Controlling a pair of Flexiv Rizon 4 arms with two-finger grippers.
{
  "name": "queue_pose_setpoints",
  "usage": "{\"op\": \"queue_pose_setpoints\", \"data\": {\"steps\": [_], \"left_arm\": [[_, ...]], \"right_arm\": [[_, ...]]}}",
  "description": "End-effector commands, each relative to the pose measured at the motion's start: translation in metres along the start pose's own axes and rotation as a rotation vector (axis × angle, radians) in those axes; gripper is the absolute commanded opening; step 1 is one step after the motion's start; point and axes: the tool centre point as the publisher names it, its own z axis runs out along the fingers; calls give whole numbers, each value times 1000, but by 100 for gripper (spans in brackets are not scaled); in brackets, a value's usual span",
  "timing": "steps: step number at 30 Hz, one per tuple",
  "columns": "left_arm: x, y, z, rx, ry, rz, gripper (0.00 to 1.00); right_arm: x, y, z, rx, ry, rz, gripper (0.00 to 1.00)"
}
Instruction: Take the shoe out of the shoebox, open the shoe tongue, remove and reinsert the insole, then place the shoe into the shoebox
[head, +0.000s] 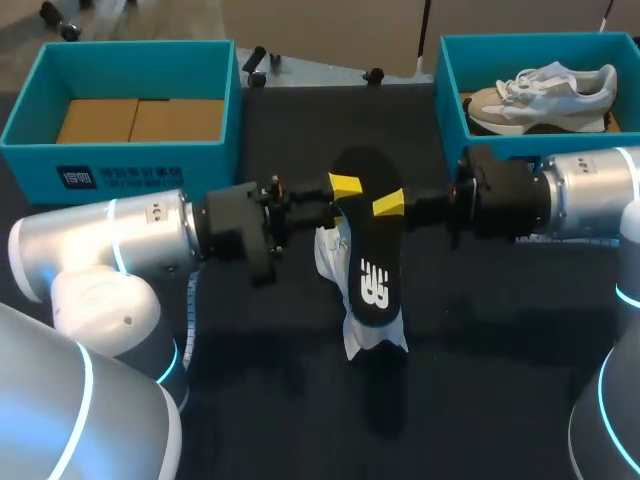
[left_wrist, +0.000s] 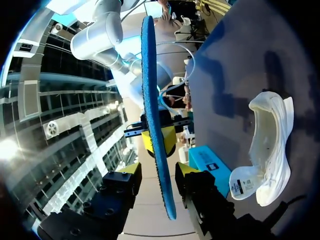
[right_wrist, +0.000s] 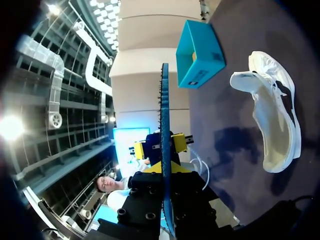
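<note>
A black insole (head: 371, 250) with a blue underside hangs flat between my two grippers, above the white shoe (head: 329, 257) that stands upright on the dark table. My right gripper (head: 391, 205) is shut on the insole (right_wrist: 164, 115) from the right. My left gripper (head: 344, 186) comes in from the left. Its yellow fingertips (left_wrist: 133, 170) stand on either side of the insole (left_wrist: 152, 100) with a small gap on each side, so it is open. The shoe (left_wrist: 270, 150) lies beside and below the insole, its opening facing up (right_wrist: 272, 120).
A teal shoebox (head: 130, 165) with cardboard inside stands at the back left. A second teal shoebox (head: 449, 95) at the back right holds a beige and white shoe (head: 545, 95). Both arms span the table's middle.
</note>
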Motion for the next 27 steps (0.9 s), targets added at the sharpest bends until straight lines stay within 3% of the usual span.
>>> {"op": "queue_pose_setpoints", "data": {"steps": [1, 6, 10, 12, 15, 18, 25, 26, 27], "left_arm": [[1, 0, 6, -7, -1, -3, 40], [2, -2, 9, -4, 0, -11, 35], [4, -5, 10, 4, 3, -21, 24], [4, -6, 10, 4, 4, -21, 23], [5, -7, 9, 1, 6, -26, 8], [4, -7, 7, -7, 4, -28, 0], [6, -9, 5, -8, 8, -39, 0], [6, -9, 5, -7, 10, -42, 0], [7, -10, 5, -7, 16, -52, 0]], "right_arm": [[0, -2, 5, -1, -2, -1, 0], [0, -5, 6, -3, 2, -7, 0], [0, -6, 6, -8, 5, -10, 0], [0, -6, 7, -8, 5, -10, 0], [-1, -7, 7, -8, 6, -11, 0], [-1, -8, 6, -7, 6, -10, 0], [-2, -8, 6, -3, 7, -12, 0], [-2, -8, 6, -3, 3, -11, 18], [-3, -9, 5, -8, -6, -8, 64]]}}
